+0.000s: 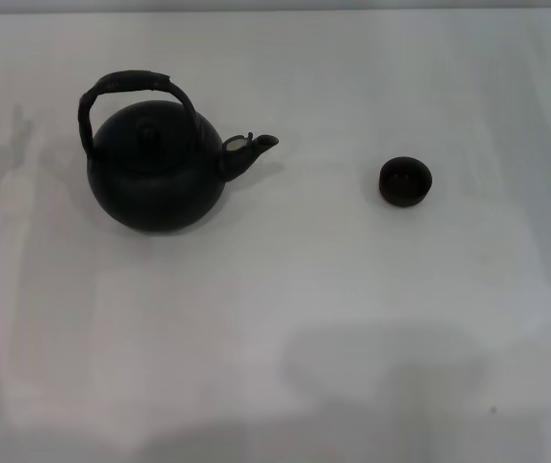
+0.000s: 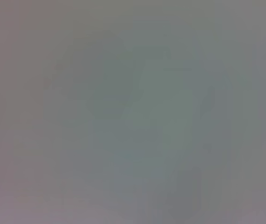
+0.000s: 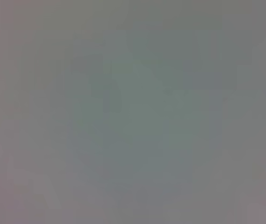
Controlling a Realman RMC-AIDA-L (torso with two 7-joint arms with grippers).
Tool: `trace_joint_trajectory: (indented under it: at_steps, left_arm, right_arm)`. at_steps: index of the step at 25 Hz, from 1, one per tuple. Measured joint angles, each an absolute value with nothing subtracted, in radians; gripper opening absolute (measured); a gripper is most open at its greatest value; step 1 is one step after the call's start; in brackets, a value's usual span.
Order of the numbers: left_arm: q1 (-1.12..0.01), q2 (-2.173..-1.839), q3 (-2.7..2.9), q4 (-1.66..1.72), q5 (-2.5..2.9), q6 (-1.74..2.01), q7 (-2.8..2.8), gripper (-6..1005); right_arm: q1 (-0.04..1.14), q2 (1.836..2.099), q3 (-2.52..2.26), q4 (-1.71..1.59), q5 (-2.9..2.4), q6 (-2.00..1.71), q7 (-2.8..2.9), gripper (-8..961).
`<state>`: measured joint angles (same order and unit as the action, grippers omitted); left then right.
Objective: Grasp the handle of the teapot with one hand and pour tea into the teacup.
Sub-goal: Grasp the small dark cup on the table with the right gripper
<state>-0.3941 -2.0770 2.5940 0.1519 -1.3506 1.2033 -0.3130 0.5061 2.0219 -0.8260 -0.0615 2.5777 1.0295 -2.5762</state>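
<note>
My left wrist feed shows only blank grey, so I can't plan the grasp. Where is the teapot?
Observer: The teapot stands upright on the white table, toward the robot's left in the head view.
Operator: Where does its spout point?
Observer: Toward the robot's right, at the teacup, which stands apart from it.
Operator: Is the handle free?
Observer: Yes, the handle arches untouched over the lid; no gripper shows there.

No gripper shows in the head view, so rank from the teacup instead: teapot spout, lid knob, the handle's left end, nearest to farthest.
Measured from the teacup, on the robot's right:
1. spout, pointing towards the cup.
2. lid knob, at the pot's top centre.
3. handle's left end, on the pot's far side.
</note>
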Motion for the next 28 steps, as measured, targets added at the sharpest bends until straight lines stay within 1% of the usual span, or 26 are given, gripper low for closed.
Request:
trace_joint_trajectory:
  at_steps: [12,16,19,22,24,26,28]
  left_arm:
    - [-0.394,-2.077,2.594,0.152,-1.349,1.202,-0.313,853]
    - [-0.393,-2.077,2.594,0.152,-1.35,1.203,-0.313,853]
    - [-0.394,-2.077,2.594,0.151,-1.351,1.203,-0.313,853]
    - [-0.395,-2.077,2.594,0.15,-1.351,1.202,-0.313,853]
    - [-0.395,-2.077,2.594,0.15,-1.351,1.202,-0.313,853]
    - [-0.394,-2.077,2.594,0.148,-1.351,1.203,-0.313,853]
    - [-0.393,-2.077,2.594,0.142,-1.352,1.203,-0.313,853]
  right_arm:
    - [0.535,2.022,-0.874,-0.063,2.574,1.03,-2.523,831]
    - [0.544,2.006,-1.047,-0.129,2.565,1.002,-2.339,830]
    - [0.528,1.987,-1.198,-0.265,2.499,0.942,-2.208,829]
    - [0.523,1.961,-1.267,-0.403,2.316,0.901,-2.034,828]
    - [0.528,1.949,-1.271,-0.471,2.186,0.896,-1.931,827]
    - [0.532,1.94,-1.272,-0.565,2.004,0.897,-1.787,827]
    - [0.535,1.936,-1.274,-0.669,1.826,0.907,-1.66,826]
